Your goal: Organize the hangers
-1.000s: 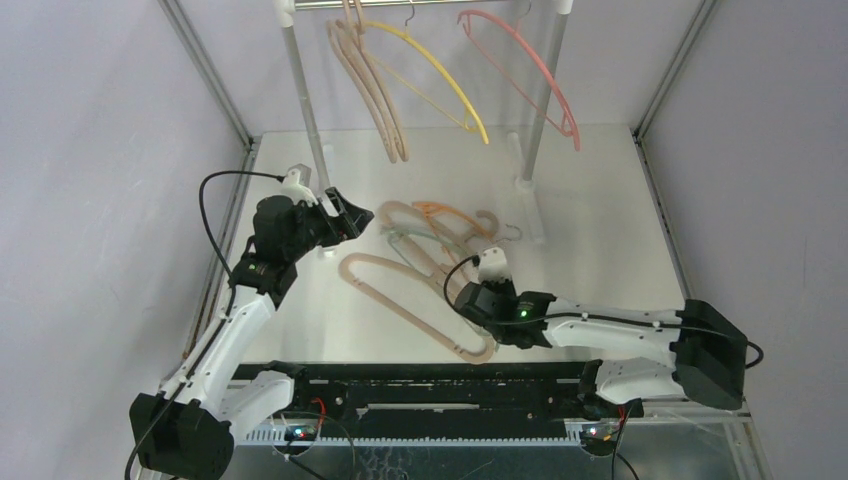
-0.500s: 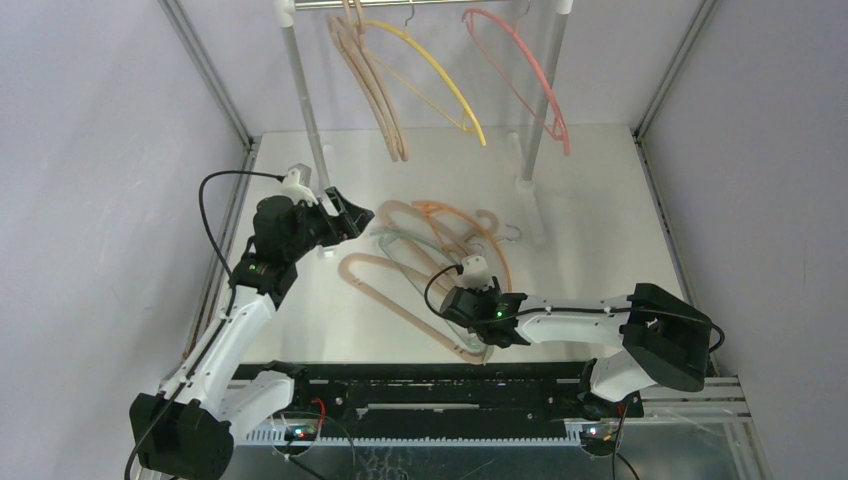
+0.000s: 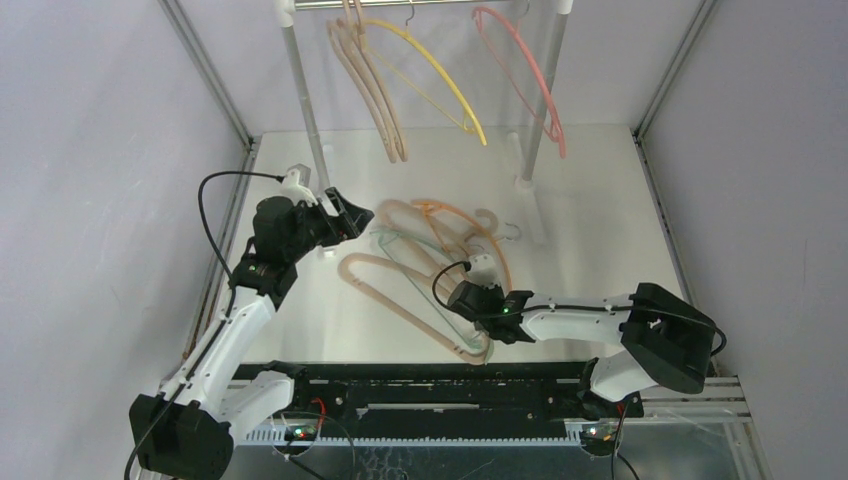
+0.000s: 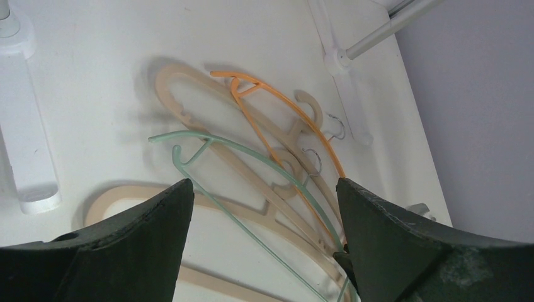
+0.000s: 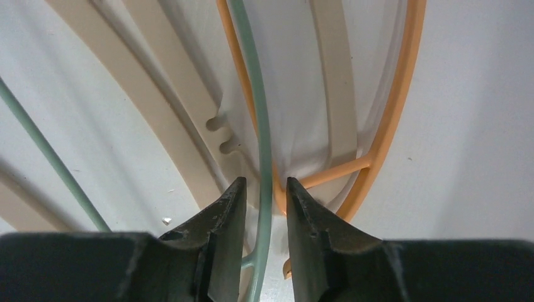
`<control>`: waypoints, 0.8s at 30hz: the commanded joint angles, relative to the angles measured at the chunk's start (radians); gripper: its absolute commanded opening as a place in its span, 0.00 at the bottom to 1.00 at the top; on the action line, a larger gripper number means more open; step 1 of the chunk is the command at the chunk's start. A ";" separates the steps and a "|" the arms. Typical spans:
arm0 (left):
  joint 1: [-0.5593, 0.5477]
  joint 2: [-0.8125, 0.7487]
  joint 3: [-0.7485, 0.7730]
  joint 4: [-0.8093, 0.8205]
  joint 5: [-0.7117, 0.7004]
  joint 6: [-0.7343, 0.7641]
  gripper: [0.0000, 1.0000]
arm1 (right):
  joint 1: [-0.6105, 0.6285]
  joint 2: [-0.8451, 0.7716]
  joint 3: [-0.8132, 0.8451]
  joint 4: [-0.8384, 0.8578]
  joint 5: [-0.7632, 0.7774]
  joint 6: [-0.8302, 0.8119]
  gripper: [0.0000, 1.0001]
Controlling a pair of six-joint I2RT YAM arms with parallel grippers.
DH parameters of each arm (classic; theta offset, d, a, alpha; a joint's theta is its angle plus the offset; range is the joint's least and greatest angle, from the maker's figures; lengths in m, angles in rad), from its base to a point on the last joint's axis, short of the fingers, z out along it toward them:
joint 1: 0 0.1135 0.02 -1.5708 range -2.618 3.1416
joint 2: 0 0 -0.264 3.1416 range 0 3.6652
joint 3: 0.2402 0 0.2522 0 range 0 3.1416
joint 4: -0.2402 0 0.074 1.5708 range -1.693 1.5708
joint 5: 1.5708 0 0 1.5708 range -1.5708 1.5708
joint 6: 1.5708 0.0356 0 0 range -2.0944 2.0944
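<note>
On the table lie beige hangers (image 3: 390,290), a thin green hanger (image 3: 405,250) and an orange hanger (image 3: 470,215), overlapping. Beige hangers (image 3: 375,90), a yellow hanger (image 3: 440,70) and a pink hanger (image 3: 525,70) hang on the rail. My right gripper (image 3: 462,297) is low on the pile. In the right wrist view its jaws (image 5: 263,182) stand narrowly apart astride the green hanger's bar (image 5: 261,126), beside the orange hanger (image 5: 393,113). My left gripper (image 3: 355,215) is open and empty above the pile's left end; its view (image 4: 264,182) shows the green hanger (image 4: 252,151) below.
The white-and-metal rail frame has posts (image 3: 305,100) and a foot (image 3: 530,210) on the table beside the pile. Another white foot (image 4: 25,145) stands left of the hangers. Metal cage struts (image 3: 210,75) border the table.
My right arm has moved down onto the pile, its jaws now astride the green hanger. The pink hanger on the rail has swung. The left arm has not moved.
</note>
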 commanded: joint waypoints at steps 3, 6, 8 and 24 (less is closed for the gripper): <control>-0.008 -0.025 -0.017 0.034 -0.007 -0.005 0.88 | -0.022 0.002 -0.031 0.072 -0.061 0.005 0.08; -0.007 -0.027 -0.018 0.033 -0.007 -0.004 0.88 | -0.023 0.006 -0.031 0.069 -0.059 0.008 0.00; -0.007 -0.028 -0.015 0.030 -0.010 -0.005 0.88 | -0.020 -0.016 -0.031 0.055 -0.044 0.010 0.00; -0.006 -0.034 -0.002 0.044 0.000 -0.024 0.88 | 0.044 -0.322 0.271 -0.482 0.310 -0.131 0.00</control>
